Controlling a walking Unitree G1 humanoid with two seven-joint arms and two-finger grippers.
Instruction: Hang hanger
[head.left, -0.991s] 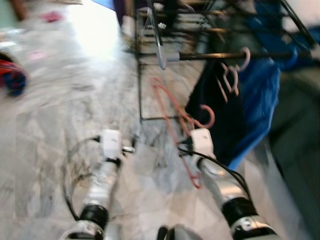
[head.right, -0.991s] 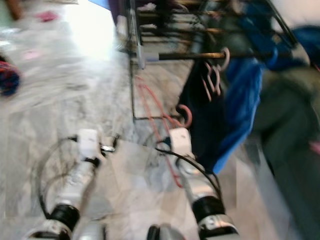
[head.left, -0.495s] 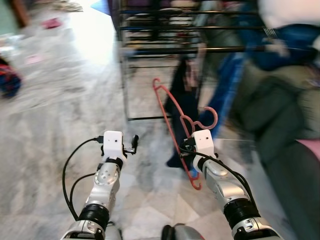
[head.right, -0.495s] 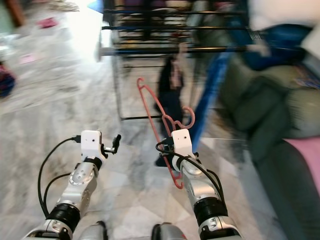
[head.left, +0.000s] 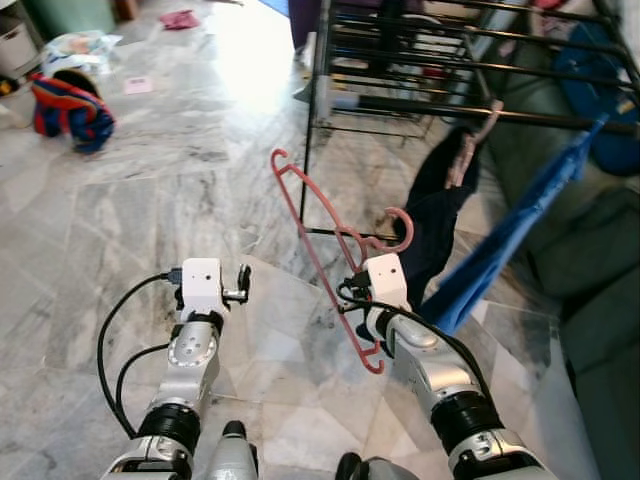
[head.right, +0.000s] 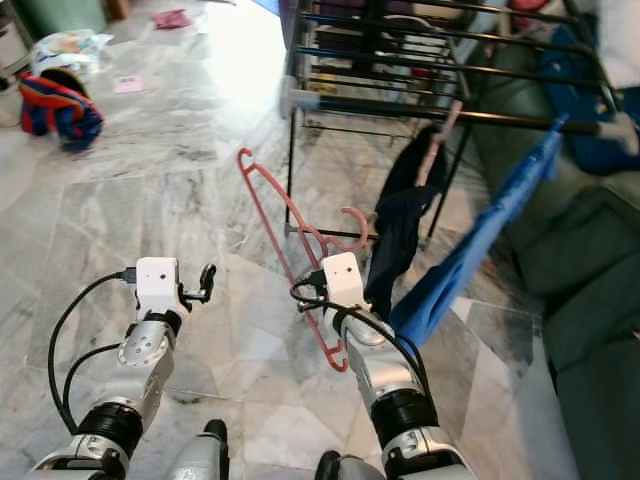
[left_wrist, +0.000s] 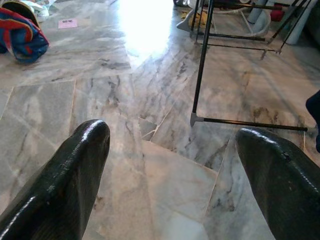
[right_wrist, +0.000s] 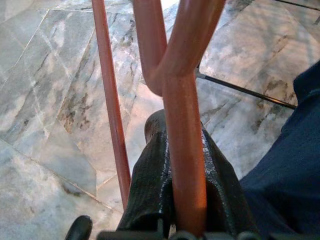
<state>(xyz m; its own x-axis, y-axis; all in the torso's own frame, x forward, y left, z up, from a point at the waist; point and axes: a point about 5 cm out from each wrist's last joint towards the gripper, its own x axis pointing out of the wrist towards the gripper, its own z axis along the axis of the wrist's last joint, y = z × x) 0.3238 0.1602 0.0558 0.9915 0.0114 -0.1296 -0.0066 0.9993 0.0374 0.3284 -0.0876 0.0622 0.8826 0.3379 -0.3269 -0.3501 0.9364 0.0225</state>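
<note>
Right pincer (head.left: 372, 290) clamped on red hanger (head.left: 318, 255) near neck, hook end free to catch rail. Hanger up over floor, just before drying rack (head.left: 470, 110) corner (dark cloth beside). Left pincer (left_wrist: 170, 180) apart, holding nothing, kept clear.

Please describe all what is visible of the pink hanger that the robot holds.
The pink plastic-looking hanger is one thin, glossy piece: a curved hook at the top, two sloping shoulder arms and a straight lower bar. The right gripper has its jaws shut on the neck, just below the hook. The hanger is held tilted above the grey marble floor, in front of the black metal drying rack, and it hangs on no rail yet.
</note>
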